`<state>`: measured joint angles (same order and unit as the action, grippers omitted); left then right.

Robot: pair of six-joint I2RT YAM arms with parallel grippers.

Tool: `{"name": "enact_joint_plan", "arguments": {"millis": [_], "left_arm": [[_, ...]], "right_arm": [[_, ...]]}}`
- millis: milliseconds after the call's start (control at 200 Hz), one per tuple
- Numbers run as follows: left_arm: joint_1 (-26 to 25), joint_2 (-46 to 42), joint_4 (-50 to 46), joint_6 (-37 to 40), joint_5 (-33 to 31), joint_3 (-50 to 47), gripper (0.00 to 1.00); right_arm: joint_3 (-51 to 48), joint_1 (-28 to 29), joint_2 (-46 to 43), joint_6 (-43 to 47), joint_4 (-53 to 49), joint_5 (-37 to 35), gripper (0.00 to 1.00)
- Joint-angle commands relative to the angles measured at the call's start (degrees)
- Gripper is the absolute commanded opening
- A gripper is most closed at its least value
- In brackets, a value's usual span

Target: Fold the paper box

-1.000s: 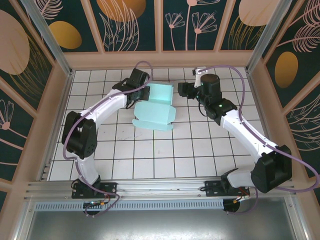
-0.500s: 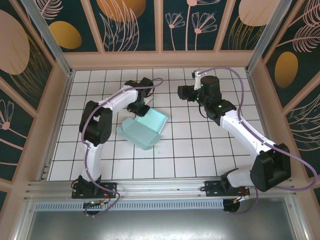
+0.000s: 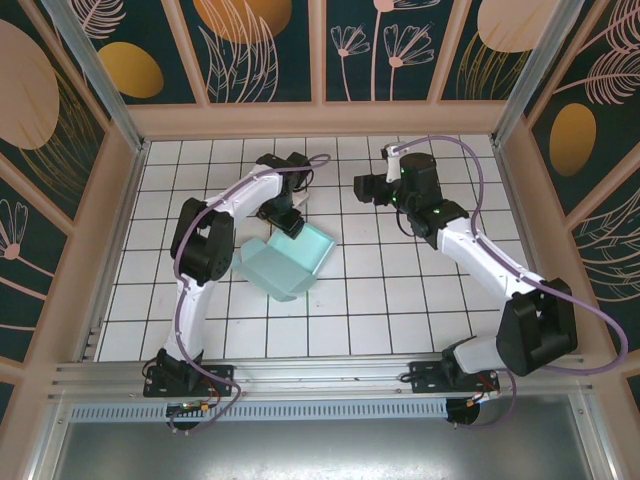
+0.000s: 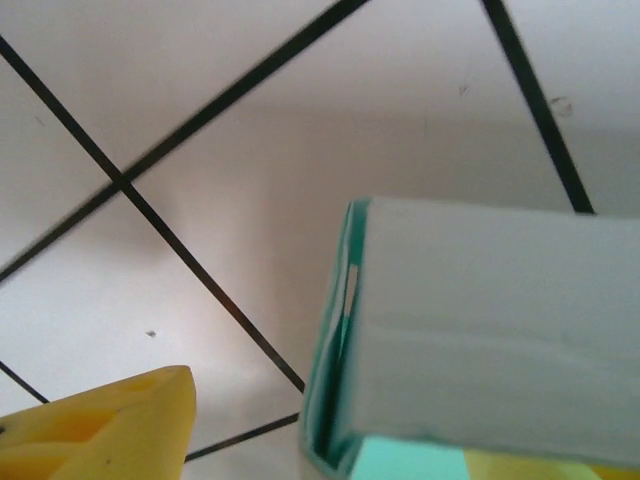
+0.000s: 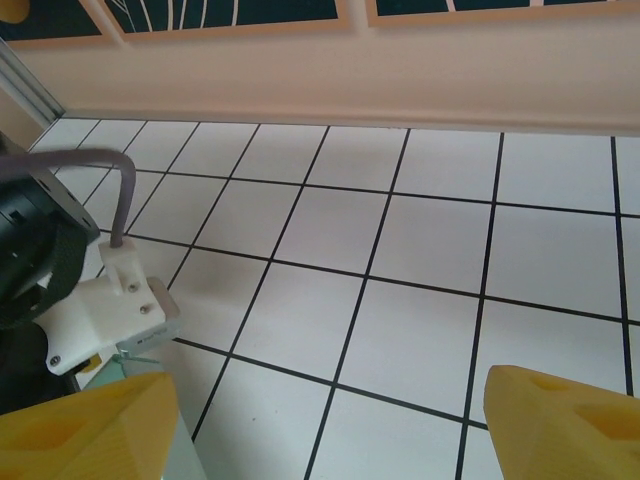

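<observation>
Top external view, and it all turns on the left gripper [image 3: 291, 224] and the box [image 3: 285, 262]. The gripper sits right on the box's far edge, so the card spreads away from it toward 6 and 7 o'clock, left of table [image 3: 400, 300] centre. Its long axis looks to run about 8 to 2 o'clock, though the raised panels make that hard to call.

Left wrist view settles the jaws: they're parted. One yellow finger [image 4: 110, 430] stands clear of an upright box wall with bare tile between, and the other is tucked behind that wall. They straddle it without pinching.

The right gripper [image 3: 362, 187] hangs well apart at the box's 2 o'clock, pointing to 9. Its fingers [image 5: 570, 420] are spread wide with nothing between them.

The left arm is much nearer, so I'd judge the next press or pinch is its call. All that crowds the box is that arm's own elbow [image 3: 205, 235], at its 9 to 10 o'clock.
</observation>
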<state>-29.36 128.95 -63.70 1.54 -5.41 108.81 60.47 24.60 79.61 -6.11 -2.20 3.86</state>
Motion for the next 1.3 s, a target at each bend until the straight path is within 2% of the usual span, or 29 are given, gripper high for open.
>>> {"name": "enact_joint_plan", "arguments": {"millis": [0,135,305,430,515,666,806,866,1056,1206,1296], "left_arm": [[-0.06,-1.77,-0.01,-0.99,-0.61,1.83,0.77],[-0.04,-2.08,1.75,-1.53,-0.47,1.97,0.83],[0.03,0.35,3.37,-2.97,-0.23,3.32,0.8],[-0.07,5.47,-0.67,-3.96,1.01,9.42,0.8],[-0.25,7.45,-2.21,-4.04,-0.86,11.09,0.81],[-0.3,5.59,-1.22,-3.84,-0.94,10.67,0.85],[-0.1,-0.27,4.49,-5.02,-2.14,8.05,0.92],[0.16,-3.59,8.33,-6.81,-3.87,6.09,0.99],[5.44,-17.59,25.93,-16.09,-4.19,-9.17,0.99],[12.06,-29.82,39.28,-23.27,-0.86,-25.17,0.98],[14.4,-35.4,43.92,-26.19,0.38,-32.63,0.99]], "right_arm": [[0.01,-0.6,1.35,1.02,2.08,1.66,0.81],[0.52,-0.58,2.53,0.84,2.2,3.06,0.81],[0.88,-0.61,2.58,1.19,1.81,3.26,0.81],[0.68,-0.59,2.56,1.1,1.58,3.78,0.81],[0.37,-0.61,2.52,0.93,1.63,4.05,0.81],[-0.14,-0.6,2.33,1.15,1.83,4.44,0.81],[-0.26,-0.6,3.31,1.28,2.01,5.25,0.81],[-0.18,-0.54,3.94,1.21,2.19,5.74,0.81],[0.3,0.98,8.41,1.1,3.21,5.74,0.81],[3.23,5.13,15.43,2.04,2.67,3.2,0.8],[6.9,8.18,20.98,2.29,1.51,0.93,0.8]]}}
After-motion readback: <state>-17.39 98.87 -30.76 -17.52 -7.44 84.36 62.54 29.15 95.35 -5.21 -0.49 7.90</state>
